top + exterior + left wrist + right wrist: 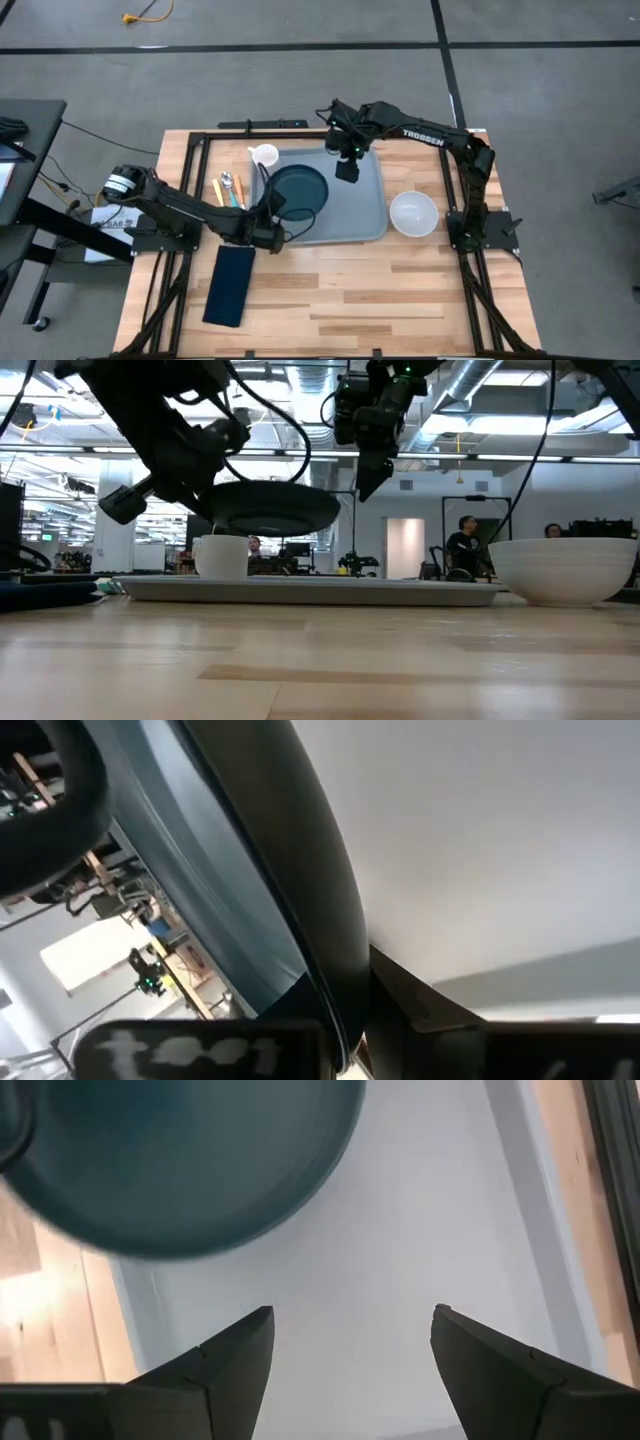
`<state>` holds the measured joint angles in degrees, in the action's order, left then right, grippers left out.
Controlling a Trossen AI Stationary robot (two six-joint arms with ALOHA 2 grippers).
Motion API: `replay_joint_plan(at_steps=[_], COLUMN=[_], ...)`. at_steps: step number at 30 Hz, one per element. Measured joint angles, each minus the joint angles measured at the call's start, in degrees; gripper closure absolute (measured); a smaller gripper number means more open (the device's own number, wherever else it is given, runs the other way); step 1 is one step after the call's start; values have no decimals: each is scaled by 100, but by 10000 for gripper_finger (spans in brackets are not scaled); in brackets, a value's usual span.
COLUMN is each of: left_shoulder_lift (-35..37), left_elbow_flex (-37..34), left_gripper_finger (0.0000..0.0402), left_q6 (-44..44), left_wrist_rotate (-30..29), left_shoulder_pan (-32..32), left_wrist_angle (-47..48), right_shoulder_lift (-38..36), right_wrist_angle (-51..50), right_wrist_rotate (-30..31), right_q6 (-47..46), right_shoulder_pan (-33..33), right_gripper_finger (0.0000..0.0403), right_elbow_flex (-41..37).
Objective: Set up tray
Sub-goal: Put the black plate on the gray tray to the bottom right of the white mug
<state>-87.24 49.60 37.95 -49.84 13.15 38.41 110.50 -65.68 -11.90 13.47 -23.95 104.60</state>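
Tray [362,215] directly beneath open right pincer [347,170].

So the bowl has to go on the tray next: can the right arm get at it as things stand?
Probably yes. The right gripper hangs open and empty above the tray, and the white bowl sits on bare wood just beside the tray on that arm's side, with nothing on or around it.

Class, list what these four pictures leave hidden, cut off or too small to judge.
- High view: left gripper fingers, merged with the plate rim.
- High view: utensils beside the tray, too small to tell apart.
- Low view: tray floor, hidden by its rim.
- Left wrist view: plate cut off by edges.
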Motion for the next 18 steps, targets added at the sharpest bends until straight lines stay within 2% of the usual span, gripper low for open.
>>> replay_joint_plan(at_steps=[6, 13, 18], left_shoulder_lift=[-4, -46, -486], left_elbow_flex=[-264, -413, -417], left_gripper_finger=[389, 389, 389], left_q6=[328, 595, 1003], left_wrist_rotate=[410, 298, 263], left_shoulder_pan=[-267, -291, -320], left_wrist_angle=[-339, -705, -862], right_shoulder_lift=[2, 2, 2], right_wrist_angle=[-32, -34, -46], right_wrist_rotate=[-4, -11, -17], right_q6=[0, 0, -1], right_shoulder_pan=[11, 44, 62], right_gripper_finger=[142, 142, 142], right_elbow_flex=[0, 0, 0])
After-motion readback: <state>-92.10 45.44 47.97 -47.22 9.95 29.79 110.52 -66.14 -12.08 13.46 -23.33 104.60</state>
